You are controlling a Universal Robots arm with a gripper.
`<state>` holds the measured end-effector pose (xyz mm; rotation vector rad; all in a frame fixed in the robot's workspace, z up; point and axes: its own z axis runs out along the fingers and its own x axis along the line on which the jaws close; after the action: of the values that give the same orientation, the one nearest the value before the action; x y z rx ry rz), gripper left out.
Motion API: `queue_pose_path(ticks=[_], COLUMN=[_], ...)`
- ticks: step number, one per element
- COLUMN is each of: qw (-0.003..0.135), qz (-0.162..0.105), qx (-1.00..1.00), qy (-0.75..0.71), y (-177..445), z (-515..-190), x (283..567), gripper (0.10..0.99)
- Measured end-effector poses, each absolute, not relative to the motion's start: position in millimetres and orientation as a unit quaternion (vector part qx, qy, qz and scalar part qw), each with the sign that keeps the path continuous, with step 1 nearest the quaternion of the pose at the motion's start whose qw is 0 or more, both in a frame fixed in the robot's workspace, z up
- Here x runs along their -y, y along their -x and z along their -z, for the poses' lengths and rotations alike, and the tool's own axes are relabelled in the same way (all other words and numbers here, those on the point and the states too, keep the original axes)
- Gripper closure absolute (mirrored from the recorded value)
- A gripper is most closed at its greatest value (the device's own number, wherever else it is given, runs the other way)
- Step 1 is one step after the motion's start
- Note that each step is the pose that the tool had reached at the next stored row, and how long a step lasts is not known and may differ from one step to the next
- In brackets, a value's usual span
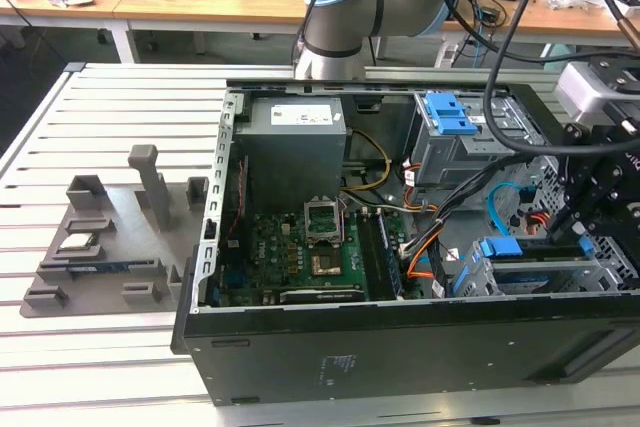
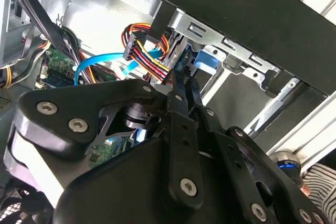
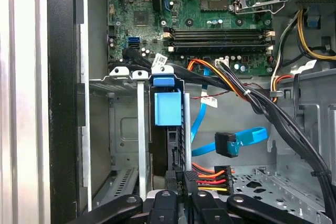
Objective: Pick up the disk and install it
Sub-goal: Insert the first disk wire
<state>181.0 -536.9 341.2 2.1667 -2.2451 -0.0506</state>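
The disk [image 3: 167,109] stands on edge in a slot of the metal drive cage [image 3: 122,77], and its blue plastic frame [image 3: 161,80] shows at the end nearest the motherboard. In the exterior view the disk [image 1: 503,247] sits in the cage at the case's front right corner. My gripper [image 1: 566,237] is directly over the disk's other end, its tips at the disk's edge. In the second wrist view the gripper [image 2: 185,80] has its two black fingers [image 2: 179,98] pressed together with nothing visible between them, pointing at the blue frame [image 2: 208,59].
The open computer case [image 1: 330,357] lies on a slatted table. A bundle of coloured power wires [image 3: 210,177] and a blue data cable [image 3: 239,142] lie close beside the cage. A grey power supply box [image 1: 295,152] and the motherboard [image 1: 300,247] fill the case's left. A grey parts fixture [image 1: 100,237] sits outside on the exterior view's left.
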Motion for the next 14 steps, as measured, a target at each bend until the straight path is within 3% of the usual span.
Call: queue_pose_path(ticks=[13, 14], qw=[0.011, 0.012], qz=[0.015, 0.015], qx=[0.722, 0.722], qy=[-0.691, -0.691], y=[-181.0, -181.0], z=[-336.9, -337.3], x=[537.5, 537.5], gripper=[0.906, 0.843])
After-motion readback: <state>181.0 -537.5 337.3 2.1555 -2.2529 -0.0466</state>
